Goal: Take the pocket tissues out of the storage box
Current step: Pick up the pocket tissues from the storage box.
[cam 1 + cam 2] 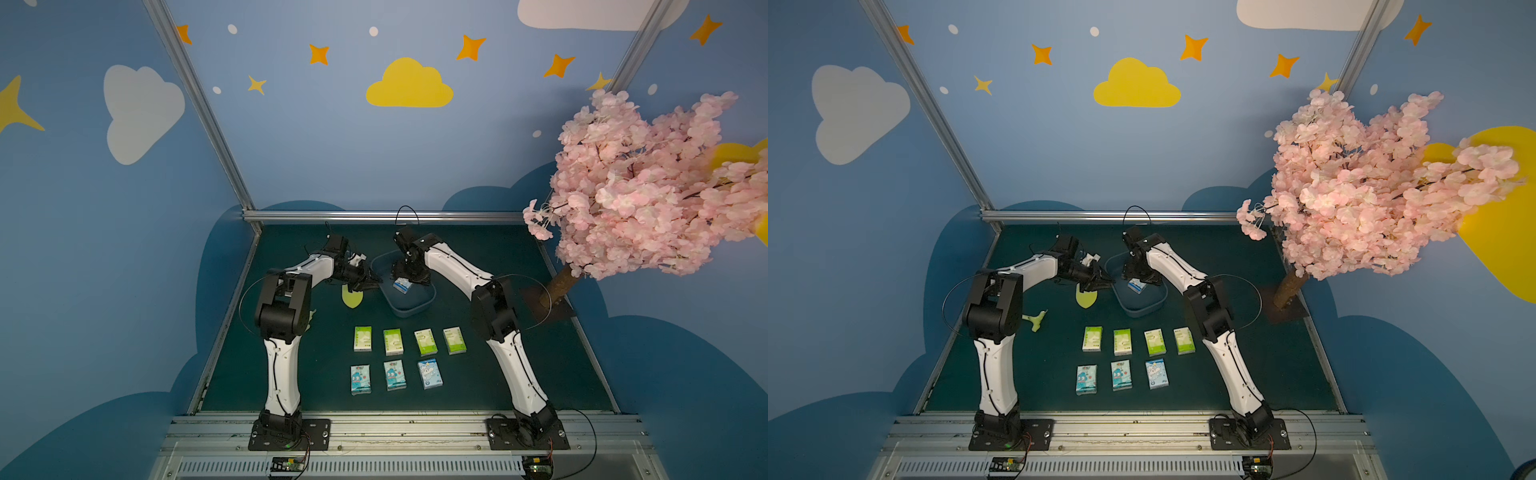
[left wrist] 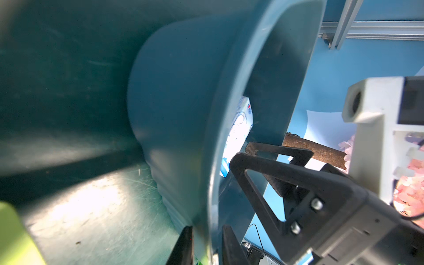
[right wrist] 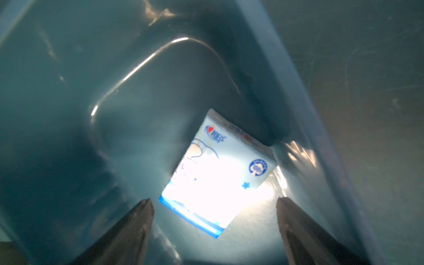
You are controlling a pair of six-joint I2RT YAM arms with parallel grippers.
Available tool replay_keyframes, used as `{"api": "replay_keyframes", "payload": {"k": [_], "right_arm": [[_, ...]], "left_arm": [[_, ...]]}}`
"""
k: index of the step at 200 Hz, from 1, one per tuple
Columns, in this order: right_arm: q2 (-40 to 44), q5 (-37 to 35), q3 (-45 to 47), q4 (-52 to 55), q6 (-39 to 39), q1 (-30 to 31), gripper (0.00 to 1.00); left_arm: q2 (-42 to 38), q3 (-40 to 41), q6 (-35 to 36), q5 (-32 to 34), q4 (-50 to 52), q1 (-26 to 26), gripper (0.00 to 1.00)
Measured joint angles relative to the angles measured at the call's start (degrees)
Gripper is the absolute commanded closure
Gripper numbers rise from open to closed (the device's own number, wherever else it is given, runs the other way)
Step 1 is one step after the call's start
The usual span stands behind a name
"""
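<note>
Right wrist view: last pack [image 3: 220,174], light blue, lies on the floor of the storage box [image 3: 57,137], close to one wall. Right gripper [image 3: 214,200] hangs over it, jaws spread wide, empty. Left gripper [image 2: 206,231] is pinched on the box's left rim, likely steadying it. Seven packs [image 1: 394,341] sit in two rows on the near table [image 1: 498,374]. Step: final pick. Next: descend, straddle the pack, close.

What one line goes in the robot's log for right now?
left gripper: shut on storage box rim | right gripper: open over blue pack in box | seven packs out on table
</note>
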State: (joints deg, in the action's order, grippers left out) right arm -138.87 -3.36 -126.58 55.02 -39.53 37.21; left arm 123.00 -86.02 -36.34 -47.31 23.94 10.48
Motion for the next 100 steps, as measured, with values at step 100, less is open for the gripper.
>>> {"api": "replay_keyframes", "payload": {"k": [100], "right_arm": [[-5.29, -0.74, -4.35, -0.11, 2.80, 0.17, 0.11]], "left_arm": [[0.00, 0.46, -0.98, 0.70, -0.85, 0.96, 0.77]]}}
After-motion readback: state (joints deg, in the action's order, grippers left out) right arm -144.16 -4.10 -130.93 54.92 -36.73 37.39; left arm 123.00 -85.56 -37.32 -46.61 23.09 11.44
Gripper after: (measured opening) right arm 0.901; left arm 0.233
